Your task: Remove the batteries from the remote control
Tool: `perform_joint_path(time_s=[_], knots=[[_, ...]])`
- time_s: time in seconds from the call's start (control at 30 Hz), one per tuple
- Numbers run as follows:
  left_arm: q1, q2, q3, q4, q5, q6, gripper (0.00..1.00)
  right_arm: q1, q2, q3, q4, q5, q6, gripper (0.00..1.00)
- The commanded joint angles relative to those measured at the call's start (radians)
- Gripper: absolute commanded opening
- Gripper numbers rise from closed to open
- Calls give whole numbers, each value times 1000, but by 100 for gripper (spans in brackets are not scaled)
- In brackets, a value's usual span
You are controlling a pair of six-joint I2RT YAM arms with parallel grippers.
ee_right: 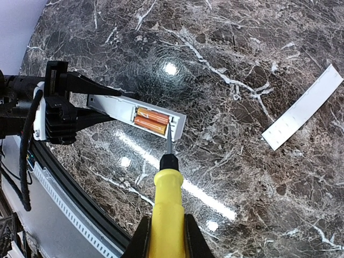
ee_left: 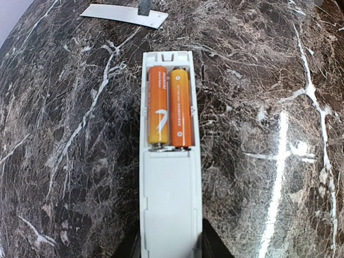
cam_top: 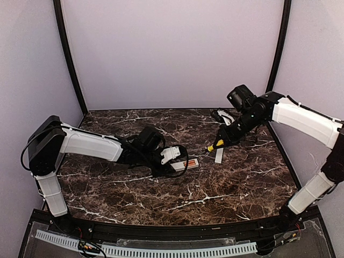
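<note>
The white remote control (ee_left: 169, 188) lies on the marble with its back open. Two orange batteries (ee_left: 171, 107) sit side by side in the bay. My left gripper (ee_left: 171, 250) is shut on the remote's near end, one finger on each long side. It also shows in the top view (cam_top: 171, 157), with the remote (cam_top: 187, 164) pointing right. My right gripper (ee_right: 165, 236) is shut on a yellow-handled screwdriver (ee_right: 166, 209). In the right wrist view its dark tip points at the batteries (ee_right: 152, 120) at the bay's end. In the top view the screwdriver (cam_top: 217, 144) is right of the remote and apart from it.
The flat white cover strip (cam_top: 219, 156) lies on the marble just right of the screwdriver. It also shows in the right wrist view (ee_right: 303, 107) and in the left wrist view (ee_left: 124, 14) beyond the remote. The table's black front rail (cam_top: 172, 234) runs along the near edge.
</note>
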Motion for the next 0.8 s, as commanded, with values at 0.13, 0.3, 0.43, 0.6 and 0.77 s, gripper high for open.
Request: perform_joint_path(time_s=[0.13,0.3,0.43,0.6,0.77], knots=[[-9,-50,-17,15,17,8,0,18,32,3,59,-35,12,0],[-14,-50,-17,14,18,8,1,19,50,-5,68,-68,6,0],[-16,-51,-17,14,15,6,0,19,58,-11,67,-69,4,0],[-18,-51,-15,14,12,6,0,19,68,-19,57,-73,4,0],[-18,-51,-14,15,3,8,0,19,66,-29,45,-64,11,0]])
